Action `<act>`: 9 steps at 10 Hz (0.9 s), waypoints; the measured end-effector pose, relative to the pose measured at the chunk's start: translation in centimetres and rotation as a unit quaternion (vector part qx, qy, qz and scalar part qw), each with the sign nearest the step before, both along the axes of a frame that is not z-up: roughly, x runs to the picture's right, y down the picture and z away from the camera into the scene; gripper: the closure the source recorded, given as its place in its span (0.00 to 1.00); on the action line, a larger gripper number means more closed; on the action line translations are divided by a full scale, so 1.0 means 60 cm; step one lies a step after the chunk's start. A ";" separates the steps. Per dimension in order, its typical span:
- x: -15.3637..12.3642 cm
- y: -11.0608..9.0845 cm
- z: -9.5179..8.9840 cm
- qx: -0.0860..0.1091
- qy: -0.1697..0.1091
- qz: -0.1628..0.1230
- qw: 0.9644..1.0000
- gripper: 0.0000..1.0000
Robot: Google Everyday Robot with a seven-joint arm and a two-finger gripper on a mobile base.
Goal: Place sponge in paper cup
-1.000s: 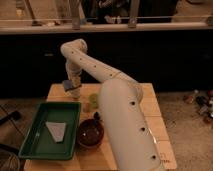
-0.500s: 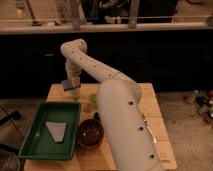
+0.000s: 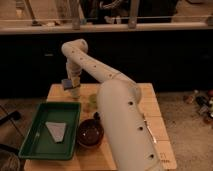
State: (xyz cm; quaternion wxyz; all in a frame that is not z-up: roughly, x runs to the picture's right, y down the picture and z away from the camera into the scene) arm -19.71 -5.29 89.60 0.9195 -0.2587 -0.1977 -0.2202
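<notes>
My gripper (image 3: 73, 84) hangs down from the white arm over the back left part of the wooden table (image 3: 152, 107). It is letting go of the blue sponge (image 3: 67, 82), which shows at its left side. The white paper cup (image 3: 75, 92) stands right under the gripper, and the sponge is just above its rim. The cup is partly hidden by the gripper.
A translucent yellow-green cup (image 3: 92, 100) stands right of the paper cup. A dark red-brown bowl (image 3: 90, 133) sits in front. A green tray (image 3: 35, 145) with a grey folded cloth (image 3: 57, 131) fills the front left. My arm's white body (image 3: 125, 130) covers the table's middle.
</notes>
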 end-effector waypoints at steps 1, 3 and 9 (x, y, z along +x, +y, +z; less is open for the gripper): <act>0.003 -0.002 -0.001 0.000 0.001 0.002 1.000 0.20; 0.011 -0.005 -0.004 -0.001 0.003 0.004 1.000 0.20; 0.062 -0.033 -0.014 0.003 0.013 0.035 0.999 0.20</act>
